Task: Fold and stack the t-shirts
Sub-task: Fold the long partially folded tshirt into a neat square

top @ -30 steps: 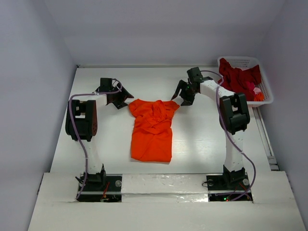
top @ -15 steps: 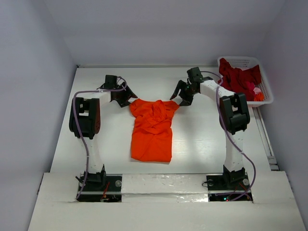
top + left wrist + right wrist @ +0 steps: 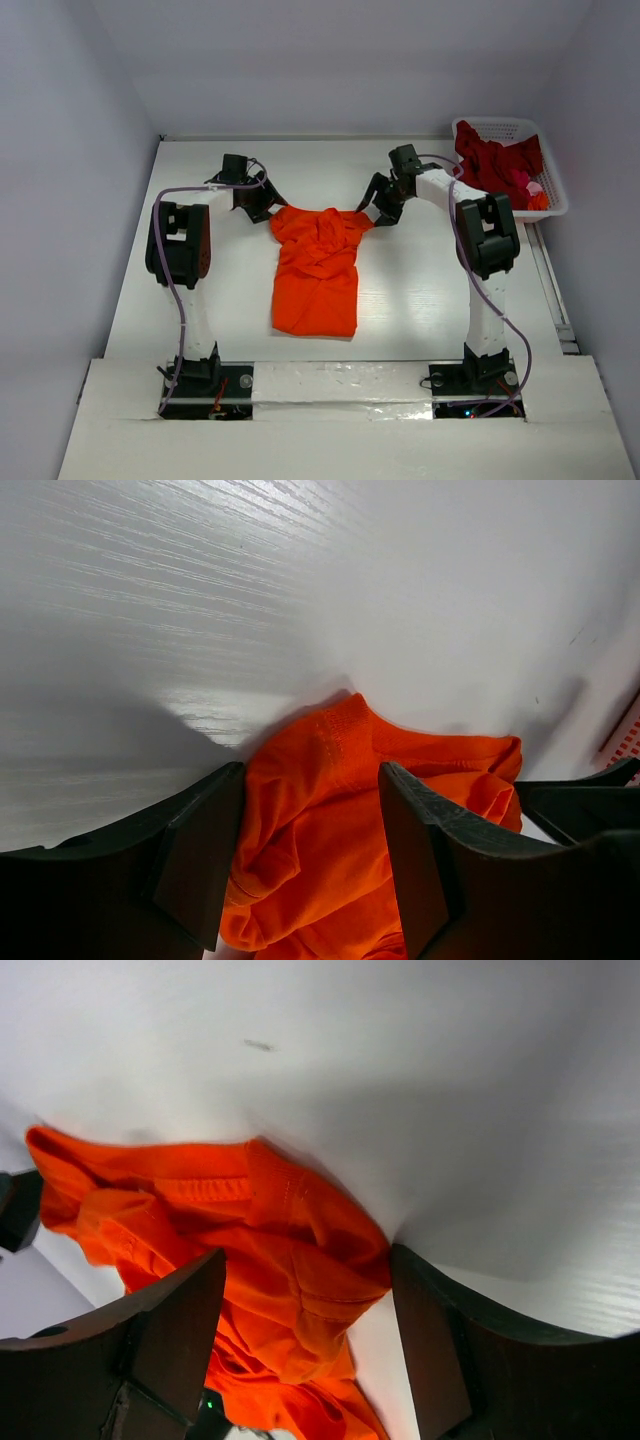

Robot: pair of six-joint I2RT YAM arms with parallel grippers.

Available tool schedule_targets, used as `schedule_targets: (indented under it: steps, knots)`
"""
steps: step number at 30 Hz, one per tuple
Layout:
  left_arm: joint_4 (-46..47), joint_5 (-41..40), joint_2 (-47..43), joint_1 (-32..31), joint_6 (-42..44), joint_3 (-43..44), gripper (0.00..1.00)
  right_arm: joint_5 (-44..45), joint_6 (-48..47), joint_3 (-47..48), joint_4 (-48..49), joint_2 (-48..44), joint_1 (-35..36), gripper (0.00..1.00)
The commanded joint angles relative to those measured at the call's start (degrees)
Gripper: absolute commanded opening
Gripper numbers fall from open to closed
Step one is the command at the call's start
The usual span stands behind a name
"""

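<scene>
Looking down through the top camera, I take the orange t-shirt [image 3: 316, 270] as my reference: it lies rumpled on the white table [image 3: 420, 300], shoulders away from the arm bases and hem toward them. The left gripper [image 3: 262, 207] sits at the shirt's left shoulder corner and the right gripper [image 3: 375, 210] at its right shoulder corner, both low over the cloth.

Well off to the right of the shirt and a little beyond it stands a white latticed basket [image 3: 545, 215], hard against the table's right edge. The right arm [image 3: 440, 185] reaches across the space between shirt and basket. Inside the basket I see dark red t-shirts [image 3: 495, 160] heaped above the rim, with a small pink item [image 3: 533, 187] tucked near the side closest to the bases; I cannot tell what that is.

The wrist cameras give me what the overhead cannot. On the left wrist, the gripper [image 3: 310, 855] has its jaws spread, one black finger [image 3: 195, 850] on each side of a bunched sleeve of the shirt [image 3: 330, 810]. On the right wrist, the gripper [image 3: 305, 1345] is likewise spread, straddling a folded, hemmed edge of the shirt [image 3: 280, 1260], with bare table showing beside the right-hand finger [image 3: 430, 1350]. Neither pair has pinched the cloth.
</scene>
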Motion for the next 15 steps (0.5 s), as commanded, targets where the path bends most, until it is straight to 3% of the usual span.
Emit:
schedule_targets:
  steps: [1, 10, 15]
  knots:
    - [-7.69, -3.63, 1.64, -0.32, 2.46, -0.04, 0.54, 2.13, 1.29, -2.56, -0.70, -2.08, -0.05, 0.72]
    - [-8.05, -3.36, 1.37, -0.32, 2.46, -0.04, 0.54, 0.55, 1.73, -4.24, 0.01, -1.11, -0.05, 0.71]
    - [-8.05, -3.63, 0.94, -0.32, 2.54, -0.22, 0.53, 0.54, 1.29, -3.45, 0.10, -0.67, -0.05, 0.49]
